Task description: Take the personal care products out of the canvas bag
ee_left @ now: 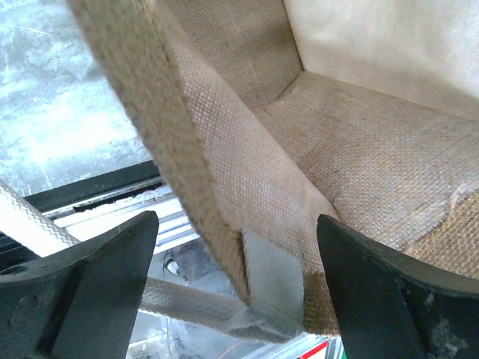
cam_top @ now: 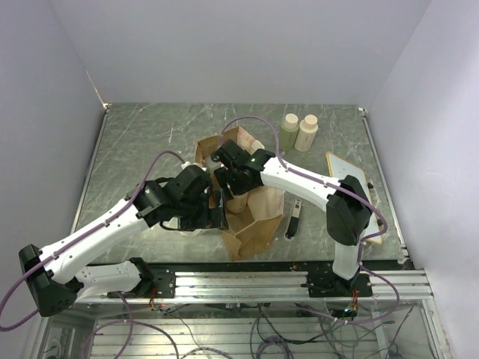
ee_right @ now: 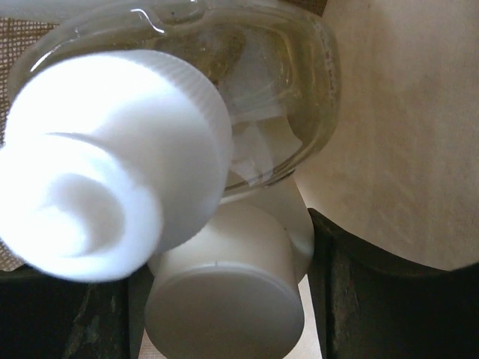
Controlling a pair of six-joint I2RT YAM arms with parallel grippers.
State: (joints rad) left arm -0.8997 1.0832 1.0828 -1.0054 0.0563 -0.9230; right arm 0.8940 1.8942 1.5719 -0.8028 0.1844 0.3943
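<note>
- Grey marbled bench (cam_top: 135, 149), pale walls around it. Where are the products at this moment?
- A green bottle and a cream one (cam_top: 307, 132) stand at the far side of the bench. The canvas bag (cam_top: 251, 224) sits in the middle, and the right gripper (ee_right: 221, 292) is down inside it. Its camera shows a clear bottle (ee_right: 254, 90) with a ribbed white cap very near, and a white round piece (ee_right: 224, 321) lower, between the dark fingers (ee_right: 374, 299). If they press on it, I cannot tell.
- And the left gripper (ee_left: 238, 224)?
- Its jaws are spread, with the rim of the bag passing between them; I see no contact.
- How will the bottle handle?
- I think light and stiff, but smooth and round, so it may slip or roll. I would take it across the body under the cap. The bag is soft and can fold, so the rim needs a hold.
</note>
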